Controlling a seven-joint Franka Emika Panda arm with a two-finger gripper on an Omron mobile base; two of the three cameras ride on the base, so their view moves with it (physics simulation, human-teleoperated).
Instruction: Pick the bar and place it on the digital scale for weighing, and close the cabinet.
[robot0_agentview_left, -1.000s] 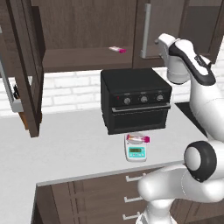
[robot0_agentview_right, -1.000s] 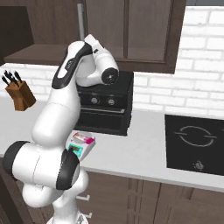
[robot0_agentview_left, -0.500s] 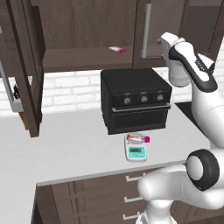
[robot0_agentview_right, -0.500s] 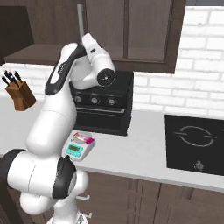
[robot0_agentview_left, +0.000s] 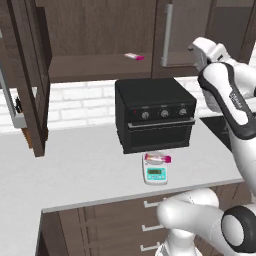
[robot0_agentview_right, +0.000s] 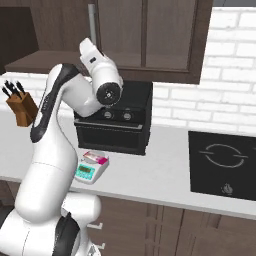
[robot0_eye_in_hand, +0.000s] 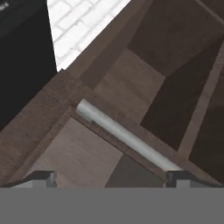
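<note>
Left base view: the bar (robot0_agentview_left: 158, 158) is lying on the digital scale (robot0_agentview_left: 155, 170), magenta end pointing right. Scale is sitting on the counter (robot0_agentview_left: 85, 170), just in front of the black toaster oven (robot0_agentview_left: 154, 113). A look-alike paler bar (robot0_agentview_left: 134, 56) is resting on the open cabinet shelf above the oven. The cabinet (robot0_agentview_left: 100, 35) is standing with its left door (robot0_agentview_left: 30, 75) swung out toward the camera; the right door is sitting shut, w/ a silver handle (robot0_agentview_left: 167, 34) running vertically. The arm is reaching up at the right, hand near the cabinet's right door.

Right base view: bar (robot0_agentview_right: 95, 158) and scale (robot0_agentview_right: 91, 167) are showing at the counter edge, beside the arm. A knife block (robot0_agentview_right: 22, 106) is standing at far left; a cooktop (robot0_agentview_right: 226, 165) is lying at right, well apart from the scale.

Hand view: the gripper (robot0_eye_in_hand: 111, 177) is standing wide open, nothing btwn its tips. The fingertips (robot0_eye_in_hand: 40, 177) are framing the handle (robot0_eye_in_hand: 127, 137), which is crossing diagonally in front of the brown door panel. Contact w/ the handle cannot be told.
</note>
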